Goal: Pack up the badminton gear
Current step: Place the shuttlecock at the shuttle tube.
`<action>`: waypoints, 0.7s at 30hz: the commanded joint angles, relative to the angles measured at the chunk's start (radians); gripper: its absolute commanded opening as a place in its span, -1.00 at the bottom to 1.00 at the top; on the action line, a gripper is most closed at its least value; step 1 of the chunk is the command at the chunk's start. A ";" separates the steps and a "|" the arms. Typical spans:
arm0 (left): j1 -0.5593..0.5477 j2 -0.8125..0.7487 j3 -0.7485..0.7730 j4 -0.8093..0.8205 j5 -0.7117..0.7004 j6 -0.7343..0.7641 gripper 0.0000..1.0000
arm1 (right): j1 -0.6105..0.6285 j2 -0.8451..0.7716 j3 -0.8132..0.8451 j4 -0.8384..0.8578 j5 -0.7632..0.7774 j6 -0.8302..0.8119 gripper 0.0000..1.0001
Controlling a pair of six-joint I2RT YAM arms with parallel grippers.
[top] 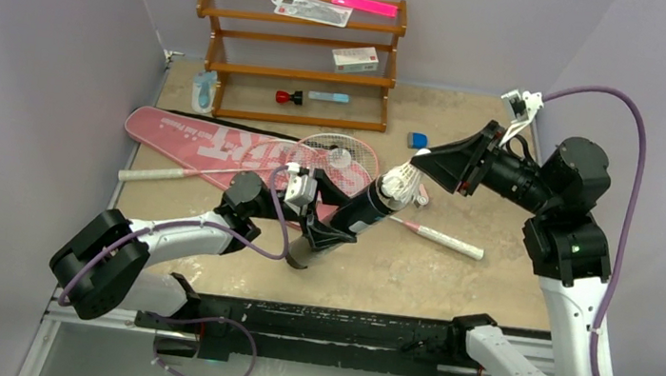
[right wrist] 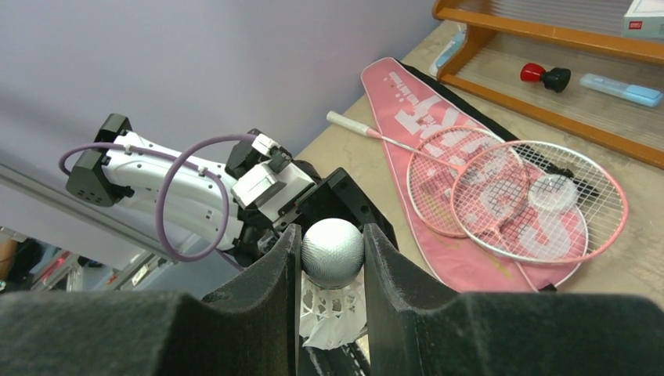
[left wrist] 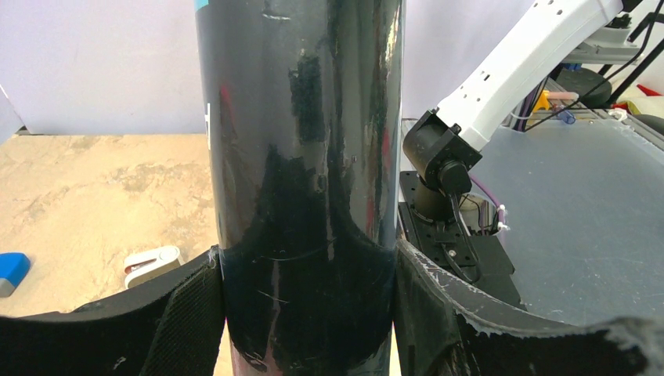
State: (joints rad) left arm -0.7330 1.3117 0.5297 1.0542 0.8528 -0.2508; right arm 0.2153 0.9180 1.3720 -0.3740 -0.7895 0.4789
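There were two rackets (top: 151, 173) (top: 449, 240), one pink bag (top: 192, 132) and one black tube (top: 360, 212). One shuttlecock (right wrist: 333, 254) and a second one (right wrist: 553, 193) made two that could be counted for certain. There was one wooden rack (top: 295, 73) with three shelves, and five items lay on them, one of them a white box (top: 356, 58). Two small blue objects (top: 418, 141) (top: 204, 91) sat off the rack. There were two robot arms (top: 180, 232) (top: 573, 313).

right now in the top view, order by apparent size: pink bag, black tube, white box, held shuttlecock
1. pink bag
2. black tube
3. white box and shuttlecock: about alike, not ranked
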 commanded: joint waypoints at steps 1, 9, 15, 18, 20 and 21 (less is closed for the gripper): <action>0.006 -0.014 0.033 0.020 0.006 -0.001 0.01 | -0.004 0.002 -0.007 -0.008 -0.037 -0.003 -1.00; 0.006 -0.012 0.034 0.013 0.007 0.002 0.01 | -0.003 0.001 -0.029 -0.008 -0.031 -0.020 -1.00; 0.006 -0.004 0.041 0.004 0.008 0.004 0.01 | -0.003 0.005 -0.031 -0.008 -0.009 -0.048 -1.00; 0.005 -0.001 0.042 0.000 0.008 0.006 0.01 | -0.004 0.008 -0.032 -0.011 -0.001 -0.060 -1.00; 0.006 0.000 0.044 -0.002 0.009 0.005 0.01 | -0.004 0.010 -0.033 -0.009 0.001 -0.066 -1.00; 0.006 0.001 0.044 -0.002 0.009 0.005 0.01 | -0.004 0.011 -0.032 -0.009 0.000 -0.066 -1.00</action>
State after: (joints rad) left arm -0.7330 1.3117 0.5365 1.0309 0.8528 -0.2485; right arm 0.2153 0.9237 1.3392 -0.3927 -0.7967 0.4435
